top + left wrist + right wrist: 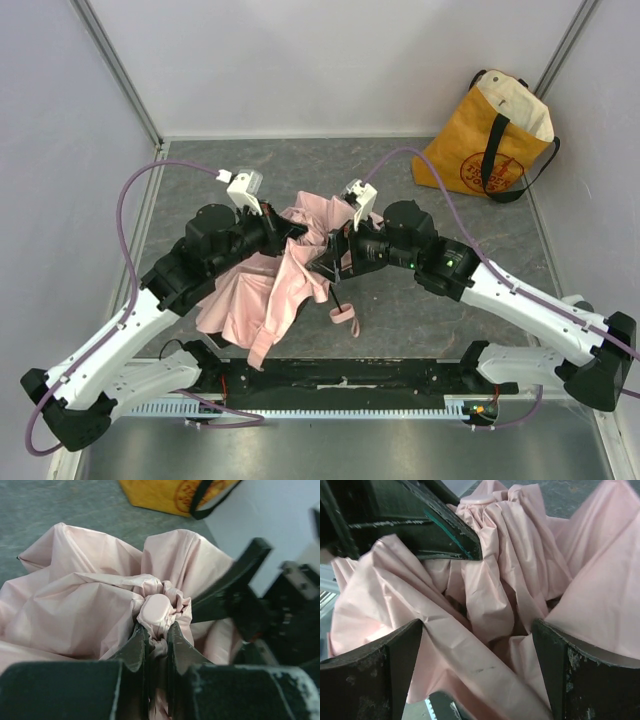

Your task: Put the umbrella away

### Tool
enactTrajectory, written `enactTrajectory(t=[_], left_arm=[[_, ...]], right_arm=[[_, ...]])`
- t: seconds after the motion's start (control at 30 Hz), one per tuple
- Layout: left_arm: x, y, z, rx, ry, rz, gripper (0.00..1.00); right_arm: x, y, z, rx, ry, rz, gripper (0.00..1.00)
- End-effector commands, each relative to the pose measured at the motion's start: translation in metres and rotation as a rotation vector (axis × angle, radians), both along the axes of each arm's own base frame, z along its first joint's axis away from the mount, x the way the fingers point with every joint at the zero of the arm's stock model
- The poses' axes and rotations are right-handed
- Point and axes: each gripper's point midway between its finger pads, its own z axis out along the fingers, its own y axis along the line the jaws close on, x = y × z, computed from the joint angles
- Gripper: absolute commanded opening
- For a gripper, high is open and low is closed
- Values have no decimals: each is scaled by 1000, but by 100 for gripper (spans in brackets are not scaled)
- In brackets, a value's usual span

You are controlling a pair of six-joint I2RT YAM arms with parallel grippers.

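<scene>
Umbrella (262, 290), pale pink, canopy crumpled, held up above mid-table (420, 310) between both arms. Left gripper (156, 632) pinched tight on bunched fabric at canopy's top. Right gripper (477, 630) spread wide, loose fabric between its fingers, nothing clamped. Yellow tote bag (490, 140) far right, well apart.

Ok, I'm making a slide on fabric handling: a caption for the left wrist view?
Left gripper, jaws shut on the gathered crown of the pink umbrella; yellow tote bag beyond.
</scene>
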Motion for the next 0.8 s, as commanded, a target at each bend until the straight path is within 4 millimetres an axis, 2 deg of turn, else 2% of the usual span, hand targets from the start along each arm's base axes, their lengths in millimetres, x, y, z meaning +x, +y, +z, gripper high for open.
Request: enactTrajectory(t=[0.0, 0.1, 0.23, 0.33, 0.37, 0.43, 0.5, 0.63, 0.67, 0.7, 0.73, 0.77], left_arm=[[-24, -27, 67, -263, -96, -175, 2], [-36, -38, 75, -330, -104, -263, 2], [-54, -55, 85, -405, -128, -422, 2], [-71, -61, 95, -440, -168, -536, 2], [-75, -61, 97, -441, -179, -558, 2], [-76, -59, 98, -425, -197, -557, 2], [-74, -58, 92, -404, -192, -541, 2], [-73, -55, 83, -356, -194, -535, 4], [-72, -53, 83, -342, -200, -518, 15], [-69, -49, 82, -327, -205, -492, 23], [-70, -44, 86, -321, -223, -475, 40], [-71, -40, 90, -313, -249, -461, 50]], right_arm=[[-10, 6, 20, 97, -137, 78, 98], [-13, 7, 11, 70, -148, 91, 98], [-22, 16, 21, 142, -149, 140, 98], [-21, 15, 11, 114, -144, 134, 88], [-18, 12, 11, 107, -162, 113, 83], [-17, 5, 4, 95, -163, 92, 68], [-26, 5, 5, 121, -162, 128, 54], [-28, 1, 4, 141, -158, 113, 17], [-26, 0, 2, 136, -160, 102, 5], [-25, -2, 2, 134, -163, 92, 0], [-23, -3, 1, 132, -168, 79, 0], [-23, -4, 1, 135, -170, 75, 0]])
